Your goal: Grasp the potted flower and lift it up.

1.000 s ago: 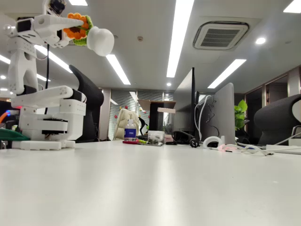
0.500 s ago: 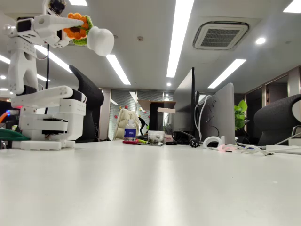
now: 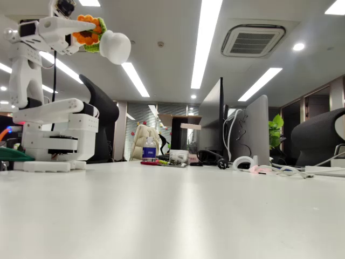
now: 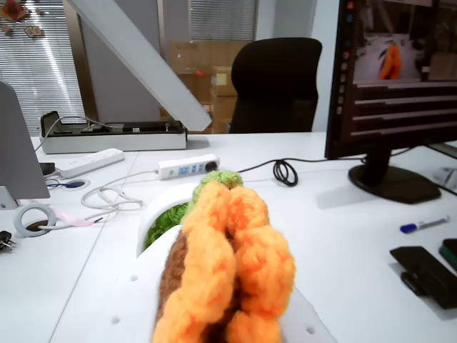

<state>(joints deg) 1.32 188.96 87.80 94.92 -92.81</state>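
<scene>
In the fixed view my gripper (image 3: 82,35) is raised high above the arm's base at the upper left, shut on the potted flower (image 3: 114,47). The flower lies tipped on its side in the air, orange petals between the white fingers (image 3: 70,24), round white pot pointing right. In the wrist view the potted flower (image 4: 228,264) is seen close up: orange petals, brown centre, green yarn and the white pot rim beyond. One white finger (image 4: 143,61) slants above it, and the other jaw lies beneath it. The gripper (image 4: 203,171) is well above the table.
Far across the white table (image 3: 178,216) stand a water bottle (image 3: 149,149), monitors (image 3: 253,129), cables and a leafy plant (image 3: 276,131). Below the wrist camera are a power strip (image 4: 189,166), a monitor (image 4: 400,78), a pen (image 4: 423,225) and a black chair (image 4: 275,82).
</scene>
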